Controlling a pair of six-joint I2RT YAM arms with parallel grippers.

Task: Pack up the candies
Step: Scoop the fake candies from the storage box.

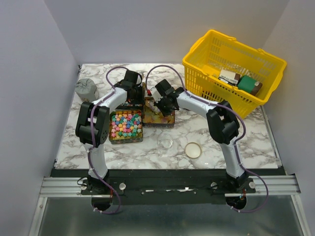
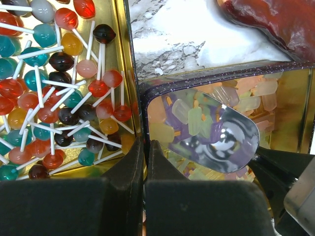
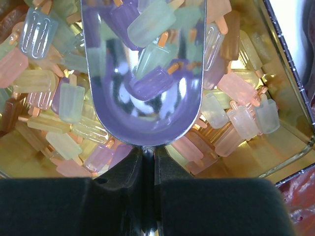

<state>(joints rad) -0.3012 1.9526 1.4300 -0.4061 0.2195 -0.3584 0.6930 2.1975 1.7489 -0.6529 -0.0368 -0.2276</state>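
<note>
Your right pincer (image 3: 148, 169) is clenched on the handle of the metal scoop (image 3: 145, 73). The scoop's bowl reaches straight ahead of the fingers, down among the popsicle-shaped candies (image 3: 236, 110) in their gold tin (image 3: 288, 83). These candies lie on both sides of the bowl and beyond it. Popsicle shapes show in the shiny bowl too, but you cannot tell candy from reflection there.

Your left pincer (image 2: 145, 157) is clenched, its fingers pressed together. The wall of the lollipop tin (image 2: 127, 73) runs right up to their tips; whether they nip it is unclear. The lollipops (image 2: 59, 83) lie ahead and to the left of this pincer, the scoop ahead and to its right. The star candies (image 1: 126, 124) fill a tin behind the left pincer, under that arm.
</note>
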